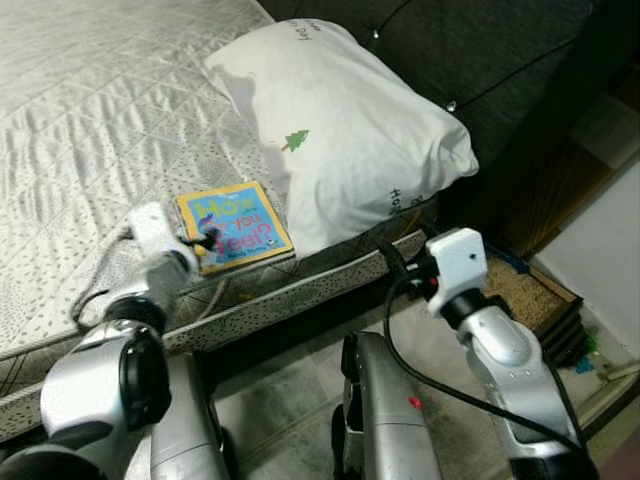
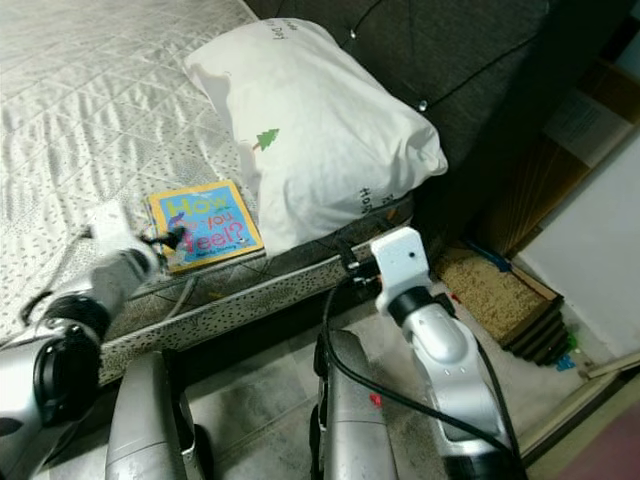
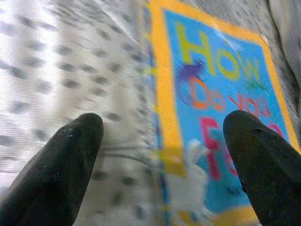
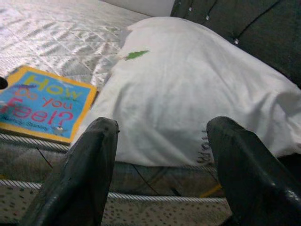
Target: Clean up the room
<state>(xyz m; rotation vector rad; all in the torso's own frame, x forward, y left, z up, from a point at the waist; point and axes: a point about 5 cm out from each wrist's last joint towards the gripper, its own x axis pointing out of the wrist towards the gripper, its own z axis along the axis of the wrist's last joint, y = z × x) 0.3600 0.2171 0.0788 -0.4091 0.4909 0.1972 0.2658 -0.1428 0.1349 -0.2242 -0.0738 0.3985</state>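
Before you lies the bed (image 1: 90,110), covered in a pale quilted spread with a speckled mattress edge. A white pillow (image 1: 340,130) bearing a small green tree print rests at the dark headboard (image 1: 480,50). Just beside the pillow, near the bed's edge, lies the book (image 1: 234,227): flat, blue cover, yellow-orange border, multicoloured lettering "How Do You Feel?". Your left gripper (image 3: 162,155) is released, fingers spread astride the book's near corner. Your right gripper (image 4: 162,155) is also released, facing the pillow from beside the mattress.
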